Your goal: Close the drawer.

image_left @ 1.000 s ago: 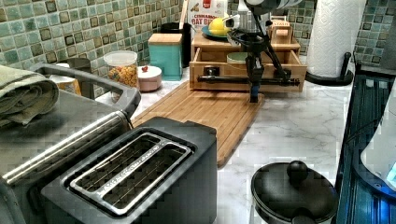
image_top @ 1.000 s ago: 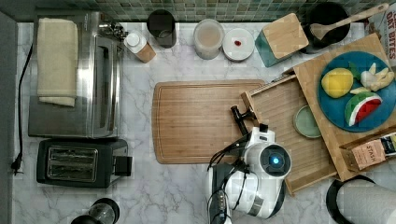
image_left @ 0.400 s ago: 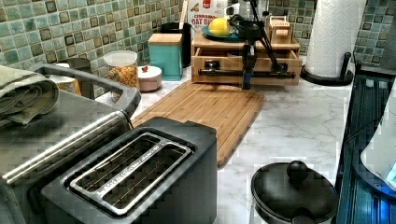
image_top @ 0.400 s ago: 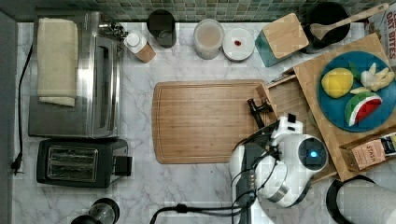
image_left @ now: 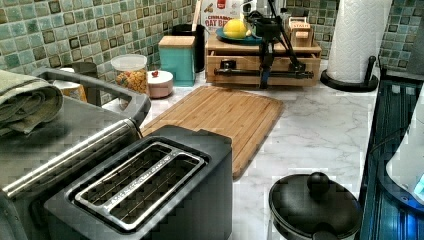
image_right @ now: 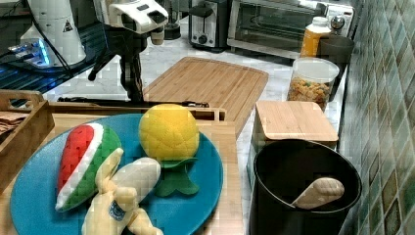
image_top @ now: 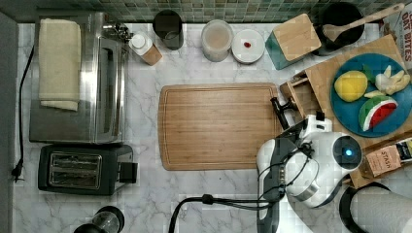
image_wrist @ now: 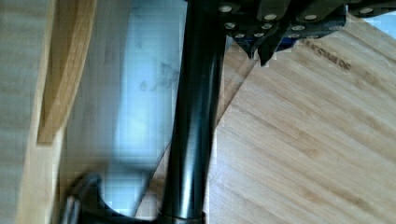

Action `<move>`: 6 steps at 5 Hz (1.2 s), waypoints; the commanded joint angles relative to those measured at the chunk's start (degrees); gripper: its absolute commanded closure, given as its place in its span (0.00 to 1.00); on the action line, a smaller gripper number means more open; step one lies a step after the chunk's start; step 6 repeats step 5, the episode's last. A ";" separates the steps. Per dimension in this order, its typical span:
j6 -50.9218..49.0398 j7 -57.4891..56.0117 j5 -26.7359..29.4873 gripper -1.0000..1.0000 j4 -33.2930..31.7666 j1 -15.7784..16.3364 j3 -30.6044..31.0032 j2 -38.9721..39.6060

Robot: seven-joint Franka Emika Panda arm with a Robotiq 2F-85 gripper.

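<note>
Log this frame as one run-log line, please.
task: close drawer | drawer: nearly shut | gripper: at black bar handle | cutting board: bare

1. The top view is looking straight down on the counter (image_top: 214, 199) from high up.
2. The left view is sitting low beside the toaster (image_left: 150, 195), facing along the cutting board (image_left: 225, 112) toward the drawer (image_left: 262, 67).
3. The right view is facing back from behind the blue plate (image_right: 205, 196).
4. The wrist view is hanging close over the drawer's handle (image_wrist: 194, 116).
</note>
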 commanded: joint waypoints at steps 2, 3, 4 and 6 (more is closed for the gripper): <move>2.17 -9.75 1.99 1.00 26.45 -5.05 -4.36 9.65; 4.46 -5.37 -1.59 1.00 25.62 -3.10 -5.97 8.26; -4.60 -6.69 -2.40 1.00 28.69 -3.66 -5.95 7.05; -4.60 -6.73 -2.29 1.00 28.69 -3.43 -6.21 7.09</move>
